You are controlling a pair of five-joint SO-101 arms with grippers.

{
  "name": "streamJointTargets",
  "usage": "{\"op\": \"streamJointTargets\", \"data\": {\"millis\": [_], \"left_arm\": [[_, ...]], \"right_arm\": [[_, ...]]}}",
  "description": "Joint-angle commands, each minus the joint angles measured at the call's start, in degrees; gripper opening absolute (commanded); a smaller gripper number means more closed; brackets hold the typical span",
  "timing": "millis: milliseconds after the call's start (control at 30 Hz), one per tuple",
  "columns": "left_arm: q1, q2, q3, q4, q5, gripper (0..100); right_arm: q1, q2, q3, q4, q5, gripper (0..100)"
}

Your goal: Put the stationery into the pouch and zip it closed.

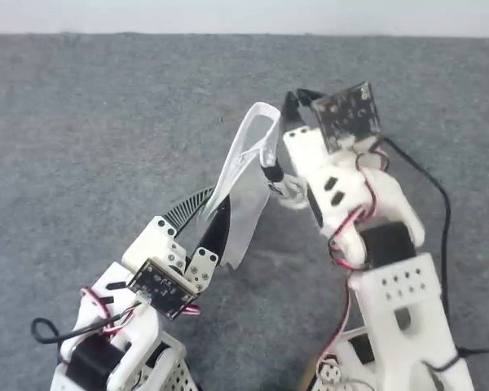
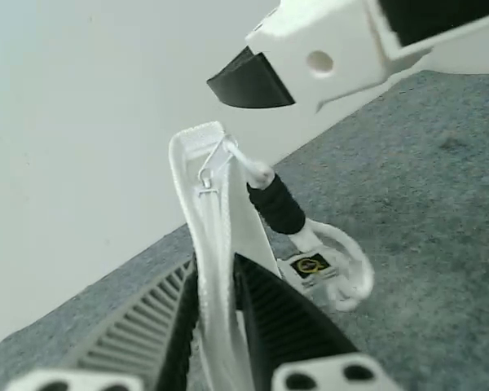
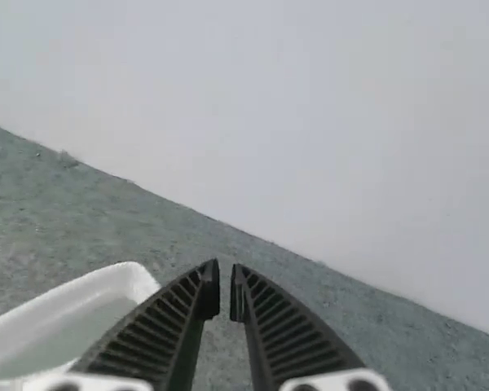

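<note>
Our left tool (image 2: pixel 216 273) is clenched on the white zipper edge of the pouch (image 2: pixel 208 204) and holds it upright. We cannot tell whether the pouch's lower end touches the grey desk (image 1: pixel 98 130). From the pouch's top hangs the zip pull (image 2: pixel 275 205), a black sleeve with a white cord loop (image 2: pixel 349 273) beyond it. Our right tool (image 3: pixel 225 287) has its jaws drawn almost together with nothing between them, and it sits just beside the pouch's upper end, near the pull.
</note>
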Motion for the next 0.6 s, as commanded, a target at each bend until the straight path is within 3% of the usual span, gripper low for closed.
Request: {"op": "streamJointTargets", "data": {"millis": [0, 200, 300, 433, 567], "left_arm": [[-0.35, 0.0, 0.48, 1.58, -0.35, 1], [-0.35, 0.0, 0.48, 1.76, -0.35, 1], [-0.35, 0.0, 0.48, 1.76, -0.35, 1], [-0.35, 0.0, 0.48, 1.76, -0.35, 1], [-0.35, 0.0, 0.48, 1.76, -0.35, 1]], "right_arm": [[1.89, 1.63, -3.6, -2.51, 0.0, 0.6], [0.92, -3.47, -4.04, 6.73, -0.53, 0.8], [-1.27, -10.51, -4.22, 14.55, -0.53, 7.8], [-6.73, -18.15, -4.13, 24.75, -0.53, 17.6], [-12.35, -20.53, -4.13, 31.43, -0.53, 16.9]]}}
